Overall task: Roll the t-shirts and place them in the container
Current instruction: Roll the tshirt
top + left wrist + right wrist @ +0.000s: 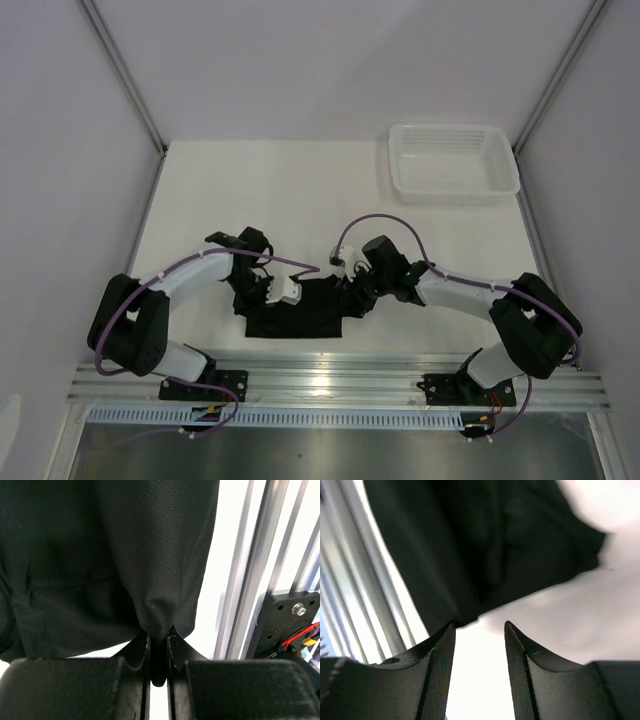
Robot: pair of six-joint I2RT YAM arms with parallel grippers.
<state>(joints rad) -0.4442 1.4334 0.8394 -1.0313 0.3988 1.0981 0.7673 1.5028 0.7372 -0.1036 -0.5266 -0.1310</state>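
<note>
Item one, closest to my lens: left gripper [158, 639], jaws drawn together and clamped on a pinched fold of the t-shirt [100, 555], black matte fabric fanning away from the tips. Item two: right gripper [479, 630], fingers [437, 675] standing apart with only bare white surface between them; the shirt's edge lies just ahead of the tips, and I cannot tell whether the left-hand tip touches it. Item three: the garment itself, seen from overhead as a bunched, roughly rectangular dark patch on the table [300, 190], at the near edge, between my two arms and just beyond the aluminium rail [340, 380]. The left gripper sits at its left side, the right gripper at its right. Item four: white mesh basket [455, 190], far right corner of the table, well apart from the shirt. Item five: purple cables [385, 222] looping over both forearms.
</note>
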